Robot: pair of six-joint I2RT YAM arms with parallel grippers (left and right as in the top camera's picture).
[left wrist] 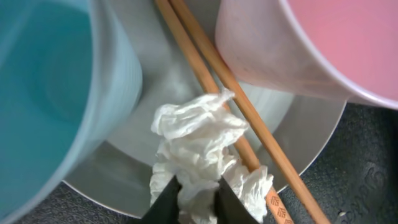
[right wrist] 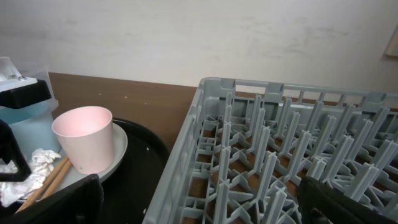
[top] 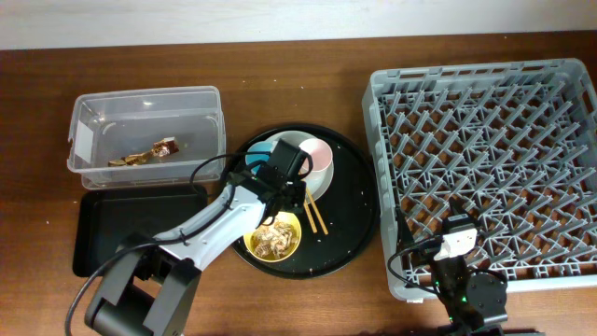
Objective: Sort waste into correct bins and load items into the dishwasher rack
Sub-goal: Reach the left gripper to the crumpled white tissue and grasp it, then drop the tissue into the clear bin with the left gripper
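Observation:
My left gripper [left wrist: 196, 202] is shut on the crumpled white tissue [left wrist: 199, 134], which lies on the round white plate [left wrist: 118, 168] beside the wooden chopsticks [left wrist: 224, 81]. The light blue cup [left wrist: 50, 81] stands to its left and the pink-white cup [left wrist: 311, 43] to its right. In the overhead view the left gripper [top: 287, 198] hides the tissue. The yellow bowl [top: 273, 240] holds tan food scraps. The gold-brown wrapper [top: 164, 147] lies in the clear box [top: 149, 101]. My right gripper [right wrist: 199, 205] is open and empty over the grey rack's [top: 485, 140] front left corner.
The flat black tray [top: 107, 229] lies in front of the clear box. The plate, cups, bowl and chopsticks [top: 314, 217] sit on a large round black tray [top: 354, 219]. The rack's upright pegs [right wrist: 292, 155] fill the right side.

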